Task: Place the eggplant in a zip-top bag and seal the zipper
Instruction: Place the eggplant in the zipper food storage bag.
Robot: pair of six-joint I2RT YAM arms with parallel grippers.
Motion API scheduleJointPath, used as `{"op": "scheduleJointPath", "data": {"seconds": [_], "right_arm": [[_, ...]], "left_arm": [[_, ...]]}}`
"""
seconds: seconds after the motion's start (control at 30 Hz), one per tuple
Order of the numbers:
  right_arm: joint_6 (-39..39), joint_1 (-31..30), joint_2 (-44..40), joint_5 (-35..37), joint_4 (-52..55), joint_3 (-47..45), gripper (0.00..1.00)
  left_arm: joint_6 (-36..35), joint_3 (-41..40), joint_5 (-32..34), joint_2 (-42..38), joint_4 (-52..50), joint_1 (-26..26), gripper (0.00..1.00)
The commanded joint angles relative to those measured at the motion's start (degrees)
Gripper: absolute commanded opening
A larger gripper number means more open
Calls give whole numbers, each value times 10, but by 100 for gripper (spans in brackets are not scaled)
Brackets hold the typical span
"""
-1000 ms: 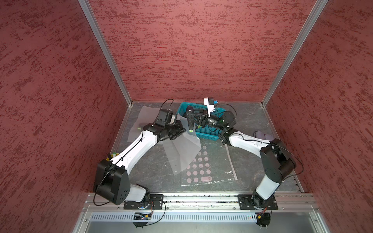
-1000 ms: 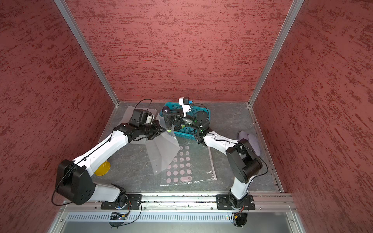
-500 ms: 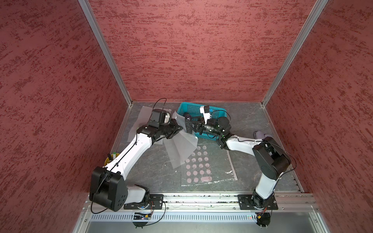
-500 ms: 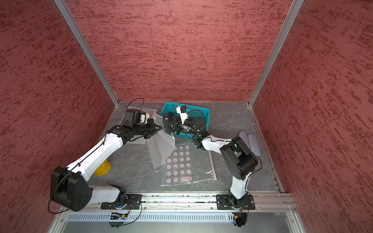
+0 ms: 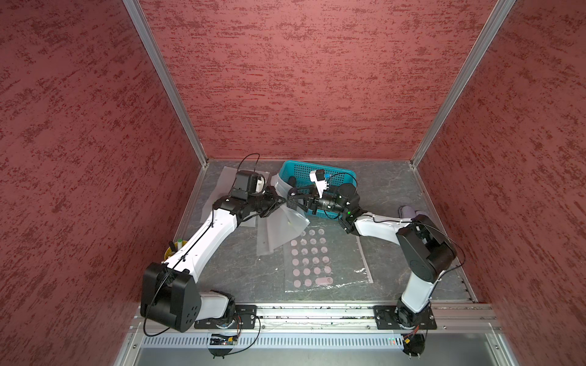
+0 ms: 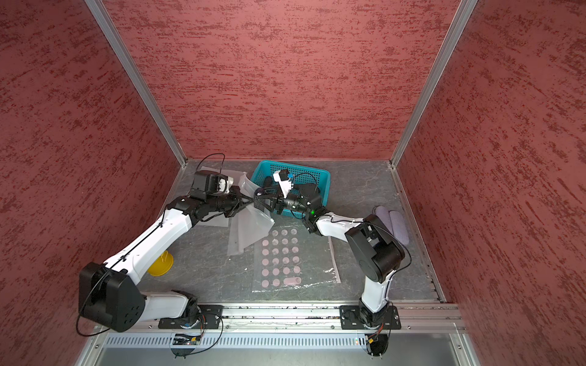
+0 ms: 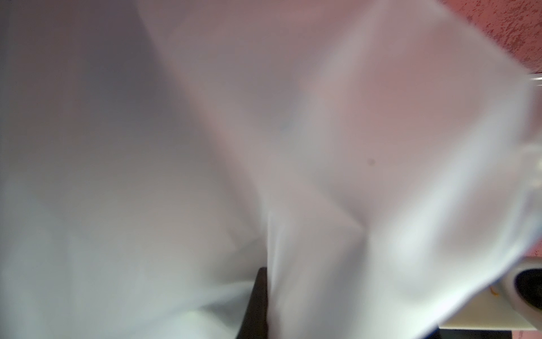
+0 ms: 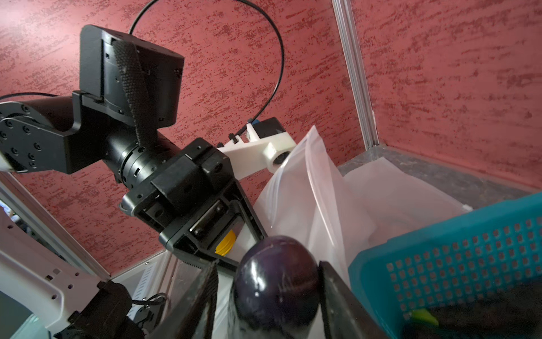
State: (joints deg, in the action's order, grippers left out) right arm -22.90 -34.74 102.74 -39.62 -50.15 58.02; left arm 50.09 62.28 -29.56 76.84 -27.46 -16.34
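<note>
While left jaws pinch fully shut on the bag [image 5: 287,221] rim, frosted thin plastic hanging limp and creased, right jaws stand part open, clamped round the eggplant [image 8: 275,281], glossy, dark purple, rounded end, just at the bag mouth, beside the teal perforated plastic basket [image 8: 457,252].

The eggplant [image 8: 275,281] is dark purple, the basket [image 8: 457,252] teal, the walls [image 5: 301,79] mottled red.
</note>
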Motion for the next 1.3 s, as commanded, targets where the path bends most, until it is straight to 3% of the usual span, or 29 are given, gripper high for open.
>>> {"op": "scheduleJointPath", "data": {"seconds": [0.0, 0.23, 0.4, 0.57, 0.7, 0.83, 1.27], "right_arm": [[32, -3, -27, 19, 56, 27, 46], [85, -9, -26, 45, 130, 40, 39], [173, -38, -24, 126, 232, 56, 38], [229, -56, -9, 193, 321, 90, 43], [247, -56, -8, 233, 354, 109, 57], [255, -53, -25, 208, 369, 119, 70], [191, -9, -45, 84, 403, 150, 76]], "left_arm": [[-32, 7, 7, -16, -23, 3, 0], [-36, 6, 9, -22, -25, 5, 0], [-34, 7, 6, -24, -26, 11, 0], [-35, 8, 2, -23, -26, 16, 0], [-43, 12, 1, -24, -34, 17, 0], [-56, 12, 1, -24, -46, 17, 0], [-96, 1, -1, -18, -53, 17, 0]]}}
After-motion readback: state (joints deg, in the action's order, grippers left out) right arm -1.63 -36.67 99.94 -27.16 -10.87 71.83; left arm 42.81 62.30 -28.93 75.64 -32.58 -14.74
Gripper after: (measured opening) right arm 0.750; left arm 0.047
